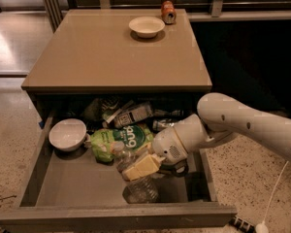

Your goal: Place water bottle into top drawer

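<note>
One arm is reaching in over the right edge of the bench, and its gripper (pixel 138 168) is hanging low inside the top drawer (pixel 77 188), close to the front edge and a little right of the middle. The water bottle (pixel 141 191) is between its fingers, its clear ribbed body sitting on the grey drawer floor, or very nearly so, just behind the front wall. The gripper is around the bottle and seems to be touching it. Whether it is clamping the bottle or leaving it loose, I cannot tell from where I am standing.

I am judging that the placing step is nearing its end, since the bottle is already down in the drawer rather than hovering over it. What is remaining, I am guessing, is the release and the retreat. That is calling for a clean opening and then a lift straight up and out toward the right edge, so the bottle is not rolling or being dragged along.

A green bag (pixel 121 140) is crowding in just behind the bottle, and a white bowl (pixel 68 134) is sitting by the drawer's left edge, well apart. Near the back edge of the bench top (pixel 111 57), another bowl (pixel 146 26) and an orange can (pixel 168 11) are standing out of the way.
</note>
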`<state>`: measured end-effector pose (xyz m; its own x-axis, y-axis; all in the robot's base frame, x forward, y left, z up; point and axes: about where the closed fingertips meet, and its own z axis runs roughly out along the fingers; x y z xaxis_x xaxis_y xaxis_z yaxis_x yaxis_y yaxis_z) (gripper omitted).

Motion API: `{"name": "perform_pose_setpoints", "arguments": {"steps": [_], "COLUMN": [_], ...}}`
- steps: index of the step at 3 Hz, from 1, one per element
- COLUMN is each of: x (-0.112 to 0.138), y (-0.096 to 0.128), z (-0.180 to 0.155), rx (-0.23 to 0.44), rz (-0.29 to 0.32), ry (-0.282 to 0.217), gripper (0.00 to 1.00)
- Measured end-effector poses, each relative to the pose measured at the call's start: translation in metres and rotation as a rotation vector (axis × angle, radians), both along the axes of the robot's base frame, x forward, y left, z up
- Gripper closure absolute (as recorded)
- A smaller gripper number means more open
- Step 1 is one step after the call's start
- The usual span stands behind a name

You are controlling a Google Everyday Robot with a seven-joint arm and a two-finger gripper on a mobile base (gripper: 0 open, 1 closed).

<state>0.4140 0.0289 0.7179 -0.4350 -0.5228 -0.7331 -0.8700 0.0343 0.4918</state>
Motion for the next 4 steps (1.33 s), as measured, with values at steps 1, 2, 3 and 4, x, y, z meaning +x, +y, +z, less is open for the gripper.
{"name": "perform_pose_setpoints", "arguments": {"steps": [1,2,3,4], "x": [0.000,-0.005,-0.014,-0.014], "y": [0.000,0.003,0.006,0.006], "z": [0.000,-0.016,-0.034,-0.034], "rx": [0.000,0.016,0.019,0.019], "rz": [0.000,0.020,0.039,0.039], "ry": [0.000,0.040,0.078,0.078], "gripper": [1.00,1.00,1.00,1.00]}}
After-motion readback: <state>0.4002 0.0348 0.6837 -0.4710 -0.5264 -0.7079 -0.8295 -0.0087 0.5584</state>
